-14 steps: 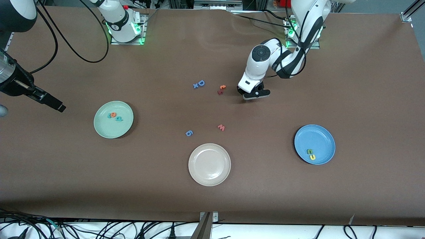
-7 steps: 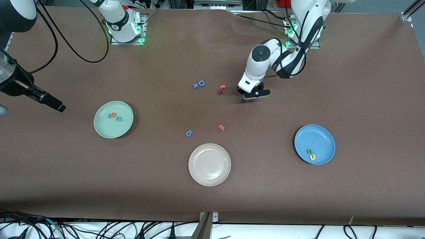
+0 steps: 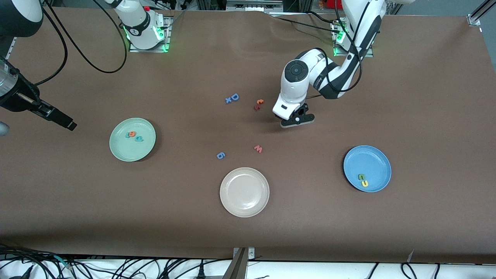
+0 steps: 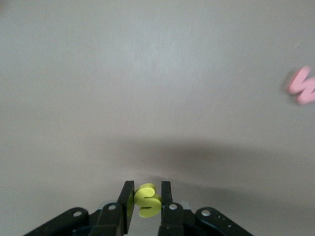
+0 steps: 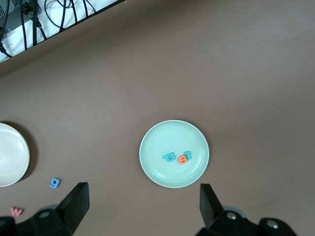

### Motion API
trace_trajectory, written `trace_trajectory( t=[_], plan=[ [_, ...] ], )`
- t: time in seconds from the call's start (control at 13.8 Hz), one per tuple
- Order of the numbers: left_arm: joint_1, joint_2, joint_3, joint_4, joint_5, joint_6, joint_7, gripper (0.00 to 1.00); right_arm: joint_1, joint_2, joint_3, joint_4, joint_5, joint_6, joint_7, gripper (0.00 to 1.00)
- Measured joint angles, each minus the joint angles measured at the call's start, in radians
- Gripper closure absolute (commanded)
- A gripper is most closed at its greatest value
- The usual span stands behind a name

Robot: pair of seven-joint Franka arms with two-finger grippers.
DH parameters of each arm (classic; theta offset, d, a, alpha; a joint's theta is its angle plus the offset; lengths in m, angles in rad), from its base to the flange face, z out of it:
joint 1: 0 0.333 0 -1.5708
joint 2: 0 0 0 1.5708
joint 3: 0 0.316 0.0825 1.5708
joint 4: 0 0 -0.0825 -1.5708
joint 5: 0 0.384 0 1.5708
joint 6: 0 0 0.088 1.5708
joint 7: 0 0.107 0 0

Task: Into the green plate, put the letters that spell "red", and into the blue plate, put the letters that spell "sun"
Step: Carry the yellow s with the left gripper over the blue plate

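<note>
Yellow s (image 4: 147, 200) clenched in left gripper (image 4: 146, 202) jaws, off desk (image 3: 426, 97); blue plate (image 3: 378, 157) holds u, n only. Green plate (image 3: 120, 151) complete. Right gripper (image 5: 142, 211) jaws released, waiting above it.

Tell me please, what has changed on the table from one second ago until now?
The left gripper, shut on the yellow s, has moved a little toward the front camera, over bare table beside the orange letters. Unchanged: the right gripper waits open above the green plate; the letters in both plates, the blue plate and the loose letters kept their places.
</note>
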Motion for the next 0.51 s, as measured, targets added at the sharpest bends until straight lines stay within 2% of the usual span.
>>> trace_trajectory(
  t=[0.36, 0.51],
  plan=[
    [0.111, 0.063, 0.021, 0.111, -0.033, -0.016, 0.214, 0.96, 0.0, -0.004, 0.0, -0.002, 0.0, 0.0, 0.0, 0.01],
    [0.174, 0.088, 0.021, 0.184, -0.041, -0.078, 0.316, 0.96, 0.0, -0.005, 0.0, -0.004, 0.0, 0.0, 0.0, 0.01]
  ],
)
